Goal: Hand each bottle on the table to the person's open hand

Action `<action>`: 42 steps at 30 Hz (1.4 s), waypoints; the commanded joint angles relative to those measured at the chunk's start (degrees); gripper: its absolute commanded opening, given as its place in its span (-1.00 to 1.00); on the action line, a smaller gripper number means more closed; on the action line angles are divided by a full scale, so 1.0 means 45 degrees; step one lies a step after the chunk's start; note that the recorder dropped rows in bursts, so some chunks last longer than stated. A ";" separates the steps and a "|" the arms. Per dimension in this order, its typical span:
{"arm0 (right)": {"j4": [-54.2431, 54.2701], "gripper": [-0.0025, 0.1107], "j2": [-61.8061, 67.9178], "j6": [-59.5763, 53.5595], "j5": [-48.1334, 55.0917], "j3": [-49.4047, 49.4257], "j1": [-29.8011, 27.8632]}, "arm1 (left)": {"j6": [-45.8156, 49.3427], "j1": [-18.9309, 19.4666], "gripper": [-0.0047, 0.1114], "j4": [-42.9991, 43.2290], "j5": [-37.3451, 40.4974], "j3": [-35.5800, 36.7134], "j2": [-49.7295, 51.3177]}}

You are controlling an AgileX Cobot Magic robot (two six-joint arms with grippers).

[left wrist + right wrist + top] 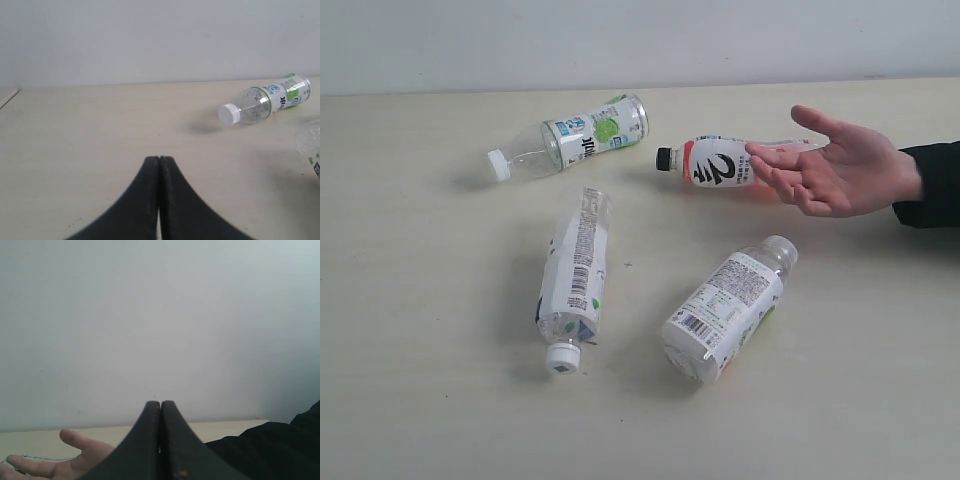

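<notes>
Nothing is held yet: the left gripper (159, 161) and right gripper (160, 405) are pressed shut and empty. Four bottles (575, 265) are laid flat on the table (420, 300), with one white-capped bottle (265, 100) well ahead of the left jaws. The open hand (65, 460) is held out just ahead of the right jaws. Next, the jaws must be opened around a bottle.

Just a plain pale grey wall (620, 40) at the back, plus a black sleeve (932, 185) poking in from the right.
</notes>
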 commanded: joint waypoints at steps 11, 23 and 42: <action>-0.0011 -0.96 -0.0063 -0.0032 -0.0138 0.0055 -0.0088 | -0.0009 -0.0083 -0.92 -0.0105 -0.0067 0.0008 -0.0066; -0.0011 -0.96 -0.0063 -0.0032 0.0212 0.0055 -0.0088 | -0.0009 -0.0083 -0.92 -0.0105 -0.0067 0.0008 -0.0066; -0.0008 -0.96 -0.0063 -0.0032 0.0240 0.0055 -0.0088 | -0.1619 -0.0084 -0.92 0.1987 -0.4803 0.0008 -0.0066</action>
